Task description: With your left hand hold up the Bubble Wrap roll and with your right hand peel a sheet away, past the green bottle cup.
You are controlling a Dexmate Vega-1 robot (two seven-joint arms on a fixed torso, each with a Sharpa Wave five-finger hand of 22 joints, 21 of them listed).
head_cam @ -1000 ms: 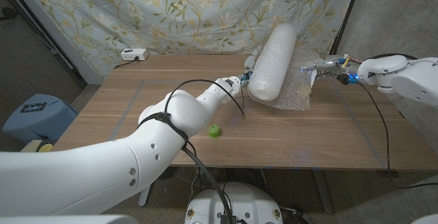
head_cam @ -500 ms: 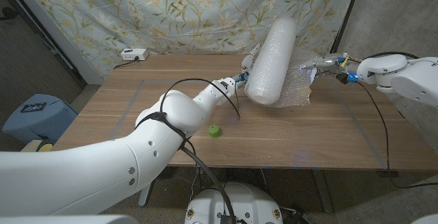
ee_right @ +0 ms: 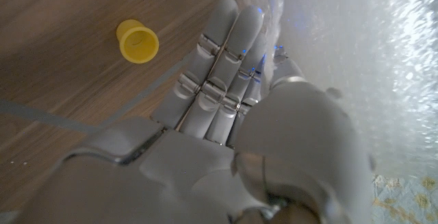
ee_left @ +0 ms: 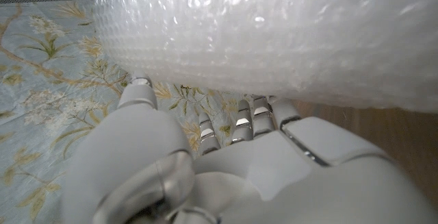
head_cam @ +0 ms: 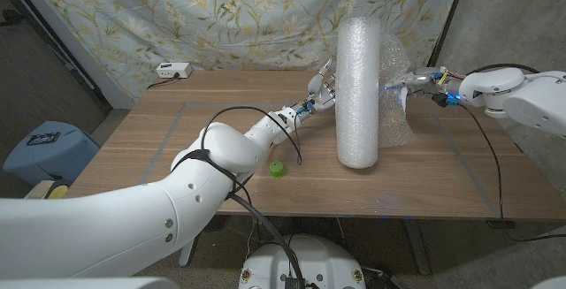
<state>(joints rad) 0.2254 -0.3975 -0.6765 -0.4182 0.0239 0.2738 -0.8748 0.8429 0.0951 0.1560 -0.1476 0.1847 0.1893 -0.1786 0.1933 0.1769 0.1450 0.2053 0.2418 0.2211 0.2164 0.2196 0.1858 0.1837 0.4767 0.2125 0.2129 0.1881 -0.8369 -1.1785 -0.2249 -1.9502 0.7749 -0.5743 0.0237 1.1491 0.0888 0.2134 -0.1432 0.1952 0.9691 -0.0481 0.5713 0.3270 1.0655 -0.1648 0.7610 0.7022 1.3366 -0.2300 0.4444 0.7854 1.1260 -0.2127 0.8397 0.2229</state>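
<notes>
- The Bubble Wrap roll (head_cam: 358, 90) is seen tilted in the air above the worktop (head_cam: 159, 148), its lower end off the wood towards the right of the middle.
- The left robot hand (head_cam: 322, 87) is placed against the roll's upper left side; in the left wrist view its fingers (ee_left: 254, 114) are reaching up to the bubbled surface (ee_left: 274, 39), and contact is suggested, though a full grip around the roll cannot be confirmed.
- A loose sheet (head_cam: 395, 103) of wrap is seen hanging off the roll's right side, crumpled and bulging between the roll and the right robot hand (head_cam: 413, 84).
- The sheet's edge is held by the right robot hand; in the right wrist view the wrap (ee_right: 342, 59) is pinched between the thumb and the straight fingers (ee_right: 226, 66).
- The green bottle cup (head_cam: 278, 170) is seen on the worktop to the left of the roll's lower end, near the front edge and well apart from both hands.
- In the right wrist view a cup (ee_right: 137, 41) lies on the wood beyond the fingertips and appears yellow there.
- A white box (head_cam: 172, 71) is set at the worktop's far left corner, before a flowered cloth (head_cam: 221, 15).
</notes>
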